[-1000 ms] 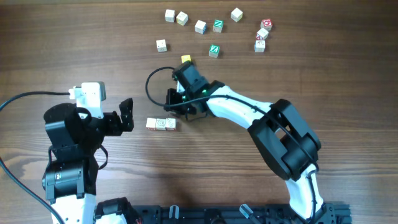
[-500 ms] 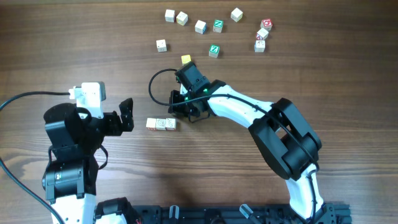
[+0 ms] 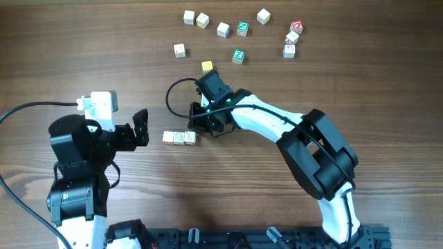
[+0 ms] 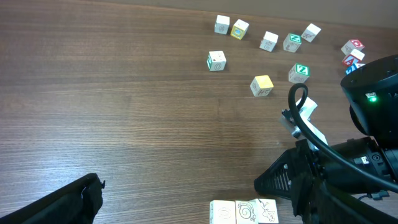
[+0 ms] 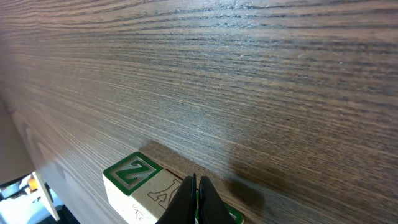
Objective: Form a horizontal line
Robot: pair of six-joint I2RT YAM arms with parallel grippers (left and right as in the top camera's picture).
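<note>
The horizontal line (image 3: 179, 137) lies low on the wooden table (image 3: 360, 62), left of centre: three pale cubes touching side by side, between the two arms. The right gripper (image 5: 196, 191) has its fingers pressed together with nothing between them, and from overhead its tip sits just beside the row's right end. In the right wrist view a cube with a green face (image 5: 133, 172) lies right at the fingertips; it is probably one of the row's cubes seen from the side, though that angle does not settle it. The left gripper (image 3: 140, 128) is spread wide and empty, near the row's left end but apart from it. The step in hand looks like a final tidy of the row with the closed fingers used as a pusher. To do it well, the right arm should keep low, meet the end cube squarely on its flat face, and press only lightly along the line, since an off-centre push would swing a cube out of the row. The loose cubes, the yellow one (image 3: 206, 66) included, are well apart and need no attention
</note>
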